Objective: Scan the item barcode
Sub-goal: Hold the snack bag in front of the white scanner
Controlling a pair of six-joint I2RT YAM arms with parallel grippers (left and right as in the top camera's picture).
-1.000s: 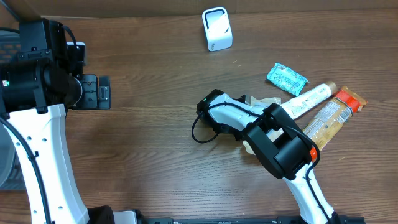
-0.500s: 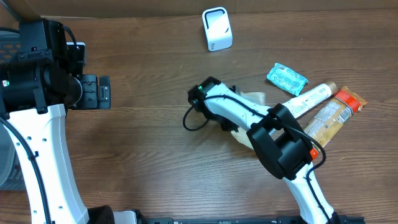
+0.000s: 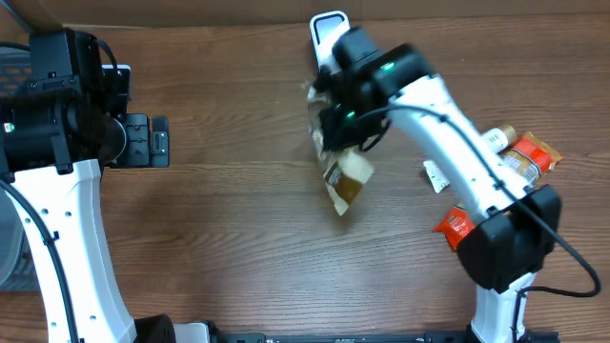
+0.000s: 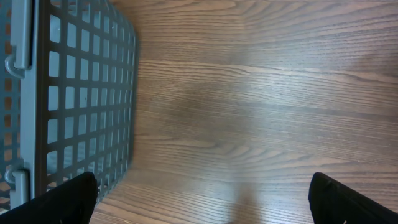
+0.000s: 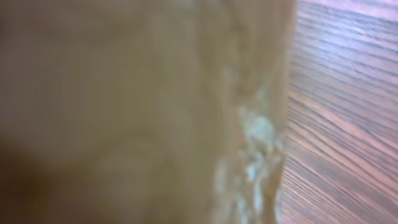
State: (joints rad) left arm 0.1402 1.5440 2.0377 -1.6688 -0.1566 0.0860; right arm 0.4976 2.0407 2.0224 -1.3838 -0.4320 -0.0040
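Overhead view, scanning station.
- Right gripper (image 3: 332, 131): clamped tight on tan packet (image 3: 346, 183). Packet hangs from jaws, just beside white barcode scanner (image 3: 330, 33) at far side of table.
- Right wrist view: packet blurred, fills most of lens.
- Left gripper (image 4: 205, 202): fingers spread wide, holding nothing, over wood table (image 4: 249, 93) beside grey mesh basket (image 4: 74, 93).
- White tube (image 3: 496, 140) and orange packet (image 3: 530, 152): side by side at right, well apart from scanner.

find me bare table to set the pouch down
Widest free patch: the stretch between the left arm and the hanging pouch. Also bare: the near strip below the pouch. Crowded on the right: tube and packets by the right arm.
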